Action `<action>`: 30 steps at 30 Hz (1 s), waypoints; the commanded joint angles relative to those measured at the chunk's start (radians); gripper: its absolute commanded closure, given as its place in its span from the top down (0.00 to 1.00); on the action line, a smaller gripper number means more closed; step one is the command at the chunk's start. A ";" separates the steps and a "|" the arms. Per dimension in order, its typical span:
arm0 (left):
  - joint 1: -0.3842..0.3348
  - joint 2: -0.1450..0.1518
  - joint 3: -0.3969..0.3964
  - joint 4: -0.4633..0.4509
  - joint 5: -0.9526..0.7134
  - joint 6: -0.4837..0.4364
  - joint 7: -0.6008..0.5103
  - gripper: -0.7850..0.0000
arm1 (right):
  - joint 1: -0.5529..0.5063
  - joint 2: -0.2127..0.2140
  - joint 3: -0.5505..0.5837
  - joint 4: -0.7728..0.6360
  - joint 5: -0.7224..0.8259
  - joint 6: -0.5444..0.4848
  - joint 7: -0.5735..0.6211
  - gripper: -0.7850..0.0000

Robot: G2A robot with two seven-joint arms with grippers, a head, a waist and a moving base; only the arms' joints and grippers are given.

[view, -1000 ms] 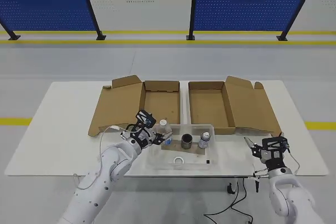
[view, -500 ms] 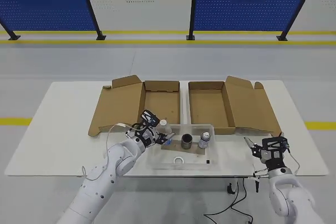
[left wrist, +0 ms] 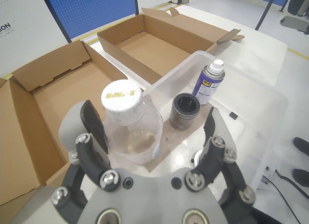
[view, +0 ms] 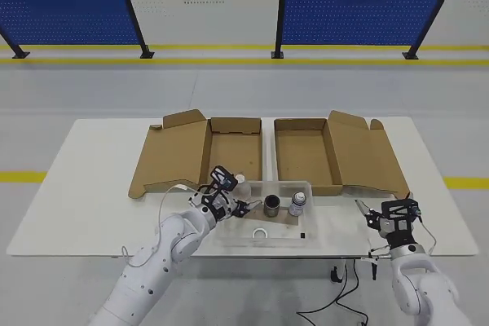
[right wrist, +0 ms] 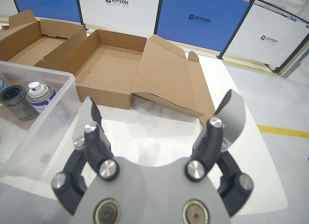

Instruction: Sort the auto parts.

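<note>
A clear plastic bottle (left wrist: 131,126) with a white cap stands upright at the left end of the clear plastic bin (view: 265,238). My left gripper (left wrist: 151,113) is open around the bottle (view: 239,186); one finger is close against its side and the other stands well clear. In the same bin are a dark metal cylinder (left wrist: 184,111) and a blue spray can (left wrist: 208,82) with a white cap. My right gripper (right wrist: 161,104) is open with nothing in it, high over the table to the right of the bin (right wrist: 48,113). In the top view the right gripper (view: 389,212) sits near the table's front right.
Two open cardboard boxes lie behind the bin, the left box (view: 235,153) and the right box (view: 303,155), both with lids folded outward. A small ring (view: 260,235) and a small dark piece (view: 302,235) lie at the bin's front.
My left gripper has moved right, into the bin, and now straddles the bottle. The right arm has kept still.
</note>
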 commanded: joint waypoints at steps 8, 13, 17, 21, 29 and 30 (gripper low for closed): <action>0.008 -0.002 0.004 0.004 0.000 -0.006 -0.005 1.00 | 0.000 0.000 0.000 0.000 0.000 0.000 0.000 1.00; 0.003 -0.005 0.008 0.020 -0.007 -0.007 -0.009 1.00 | 0.000 0.000 0.000 0.000 0.000 0.000 0.000 1.00; -0.002 -0.008 0.014 0.034 -0.011 -0.006 -0.009 0.93 | 0.000 0.000 0.000 0.000 0.000 0.000 0.000 1.00; -0.011 -0.012 0.023 0.051 -0.014 -0.005 -0.009 0.94 | 0.000 0.000 0.000 0.000 0.000 0.000 0.000 1.00; -0.030 -0.020 0.046 0.088 -0.005 -0.005 -0.012 0.91 | 0.000 0.000 0.000 0.000 0.000 0.000 0.000 1.00; -0.031 -0.021 0.047 0.092 -0.004 -0.006 -0.012 0.90 | 0.000 0.000 0.000 0.000 0.000 0.000 0.000 1.00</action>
